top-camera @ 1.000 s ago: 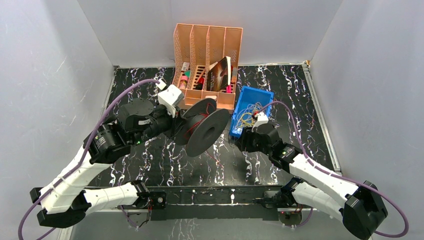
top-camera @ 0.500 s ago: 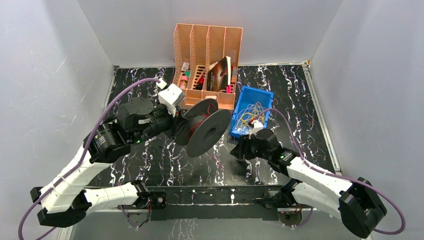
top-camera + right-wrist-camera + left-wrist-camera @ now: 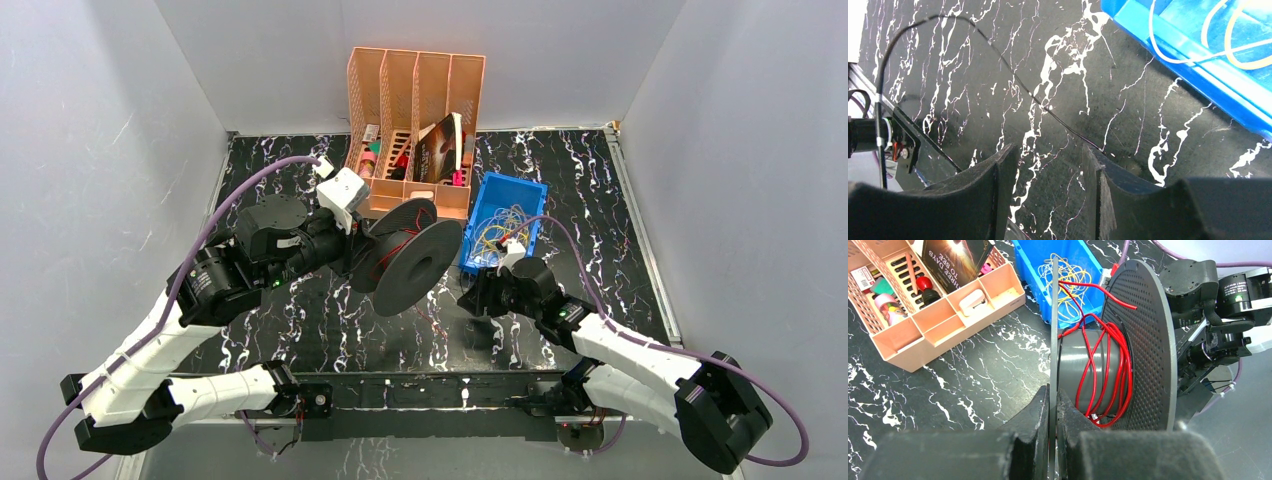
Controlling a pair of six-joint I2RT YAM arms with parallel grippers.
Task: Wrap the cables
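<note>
Right wrist view puts the right pincer [image 3: 1048,155] low over the bench [image 3: 973,100], jaws apart and holding nothing. A black cable [image 3: 1013,80] lies loose on the bench, arcing in from the left and ending at the tip of one finger [image 3: 1108,175], not between the jaws. Left wrist view shows the left pincer [image 3: 1053,392] clenched on the rim of one disc of the spool [image 3: 1143,340], held with its discs on edge and seemingly clear of the bench. A red cable [image 3: 1120,380] sits in a few loose turns round the core, one end poking out past the disc. By my reading one cable is on and the step in hand is fetching the next, the black one. That calls for shifting the open jaws sideways to straddle the thin strand, closing on it against the bench, then leading it to the core. Beyond the spool, a blue bin [image 3: 515,180] holds a tangle of yellow cables [image 3: 1073,275], with some white among them. Farthest back, the peach rack [image 3: 415,90] holds a book [image 3: 955,257] and small items in its front trays.
</note>
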